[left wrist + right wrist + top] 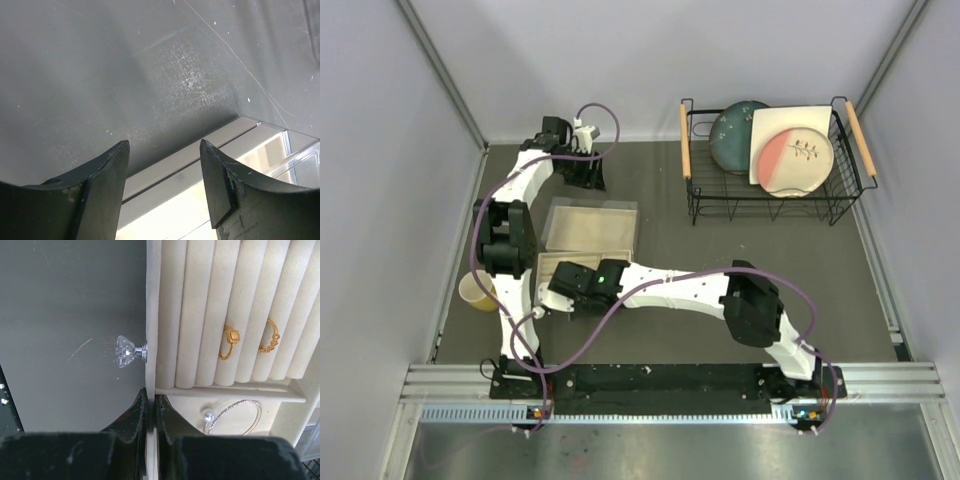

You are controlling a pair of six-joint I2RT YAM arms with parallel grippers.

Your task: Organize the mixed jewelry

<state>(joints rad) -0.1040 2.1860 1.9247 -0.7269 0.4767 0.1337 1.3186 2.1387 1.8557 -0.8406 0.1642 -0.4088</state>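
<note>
In the right wrist view two gold rings (229, 342) (270, 336) sit in the slots of the beige tray (152, 300). A thin silver wire bracelet (233, 407) with a pearl (208, 416) lies in the compartment below them. My right gripper (151, 397) is shut on the tray's front wall, just below its crystal knob (127, 351). In the top view the tray (590, 228) is a drawer pulled out in front of a clear box, with my right gripper (563, 285) at its near edge. My left gripper (164, 145) is open and empty over the box's far edge (280, 145); it also shows in the top view (588, 172).
A yellow cup (477, 291) stands at the left, beside the left arm. A black wire dish rack (770, 200) with plates stands at the back right. Grey walls close in the table on three sides.
</note>
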